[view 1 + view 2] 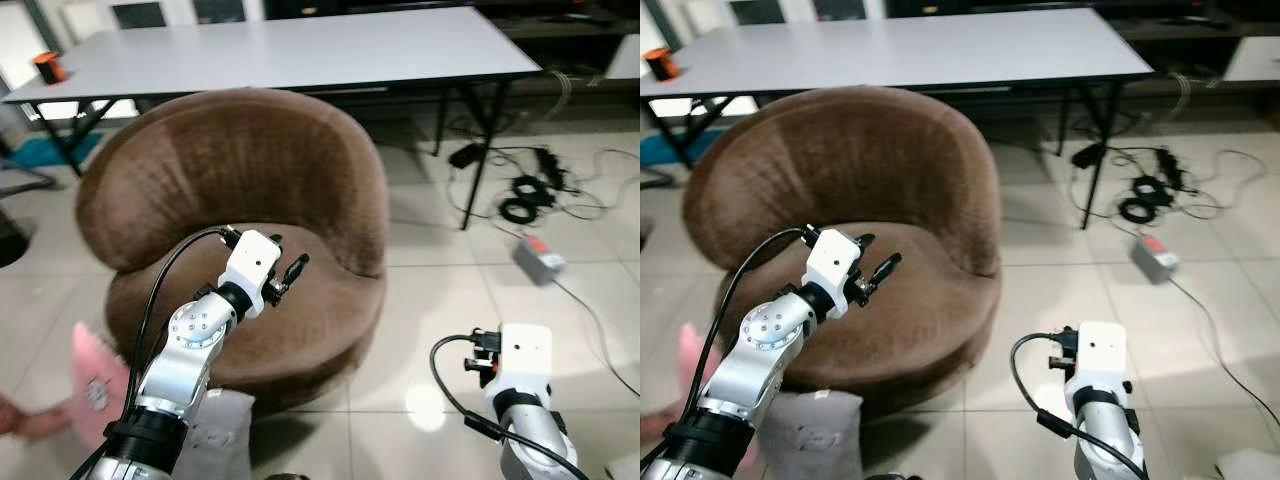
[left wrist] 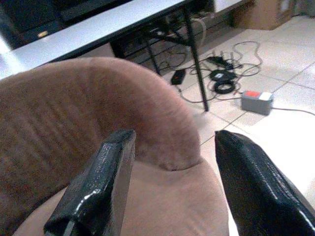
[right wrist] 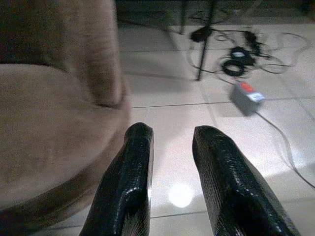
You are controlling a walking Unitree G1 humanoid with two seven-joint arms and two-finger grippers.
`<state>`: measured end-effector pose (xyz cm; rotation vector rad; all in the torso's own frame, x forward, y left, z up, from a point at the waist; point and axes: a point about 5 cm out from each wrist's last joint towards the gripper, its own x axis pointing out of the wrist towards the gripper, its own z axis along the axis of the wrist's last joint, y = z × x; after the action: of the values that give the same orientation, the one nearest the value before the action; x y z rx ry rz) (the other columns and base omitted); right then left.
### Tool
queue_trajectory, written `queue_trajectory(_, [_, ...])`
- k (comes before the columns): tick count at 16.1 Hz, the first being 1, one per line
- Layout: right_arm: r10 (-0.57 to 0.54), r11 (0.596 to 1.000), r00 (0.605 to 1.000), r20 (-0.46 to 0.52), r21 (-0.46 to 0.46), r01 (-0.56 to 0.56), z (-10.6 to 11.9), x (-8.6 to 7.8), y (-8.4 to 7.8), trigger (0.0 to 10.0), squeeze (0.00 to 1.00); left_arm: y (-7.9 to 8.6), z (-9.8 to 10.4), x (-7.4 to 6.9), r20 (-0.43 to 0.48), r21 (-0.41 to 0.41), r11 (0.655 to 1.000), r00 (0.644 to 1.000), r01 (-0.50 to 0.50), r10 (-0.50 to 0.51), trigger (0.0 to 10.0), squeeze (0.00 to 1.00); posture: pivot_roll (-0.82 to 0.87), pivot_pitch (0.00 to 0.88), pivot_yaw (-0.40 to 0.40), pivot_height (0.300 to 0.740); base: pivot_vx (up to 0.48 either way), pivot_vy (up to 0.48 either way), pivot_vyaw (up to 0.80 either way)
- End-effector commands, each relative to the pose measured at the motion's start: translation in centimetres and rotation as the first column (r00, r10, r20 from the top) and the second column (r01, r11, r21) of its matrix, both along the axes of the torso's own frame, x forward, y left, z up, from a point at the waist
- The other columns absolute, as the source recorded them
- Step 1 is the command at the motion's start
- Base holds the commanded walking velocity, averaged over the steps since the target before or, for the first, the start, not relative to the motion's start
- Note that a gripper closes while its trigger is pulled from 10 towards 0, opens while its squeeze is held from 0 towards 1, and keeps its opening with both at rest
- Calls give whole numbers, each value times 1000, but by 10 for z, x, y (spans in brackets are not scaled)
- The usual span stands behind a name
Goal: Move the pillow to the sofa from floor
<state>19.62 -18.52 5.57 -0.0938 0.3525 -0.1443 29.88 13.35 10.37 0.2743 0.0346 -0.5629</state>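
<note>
Left pincer [image 1: 288,272] raised over the seat of the round brown sofa [image 1: 240,170], fingers spread wide, nothing between them, touching nothing. Right pincer [image 3: 170,147] lower, over the tiled floor [image 1: 440,290] just beside the sofa's base, fingers parted by a narrow gap, empty. Pink pillow [image 1: 95,385] on the floor at the sofa's front left, partly behind the left arm; a pale cushion [image 1: 810,430], possibly a second pillow, lies beside it. Long white surface [image 1: 300,45] stands behind the sofa.

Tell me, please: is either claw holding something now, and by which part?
Nothing is held. The left claw is open above the brown sofa; the right claw is open over the floor.
</note>
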Motion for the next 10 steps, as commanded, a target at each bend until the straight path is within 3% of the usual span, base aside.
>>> queue_trajectory(1, [34, 999, 999, 17, -4, -34, 5, 2, 6, 10000, 0, 3, -1, 1, -8, 18, 1000, 1000, -1, 2, 10000, 0, 7, 3, 73, 740, 0, 0, 800])
queue_trajectory(8, [26, 1000, 999, 31, -14, -26, 11, 5, -1, 10000, 0, 5, -4, -2, -34, -36, 998, 998, -48, 47, 10000, 0, 6, 22, 49, 740, 0, 0, 800])
queue_trajectory(10, [7, 1000, 999, 37, 19, -8, 11, 6, -2, 10000, 0, 6, -5, -5, -36, -34, 998, 998, -57, 56, 10000, 0, 10, 27, 36, 740, -388, 0, 381])
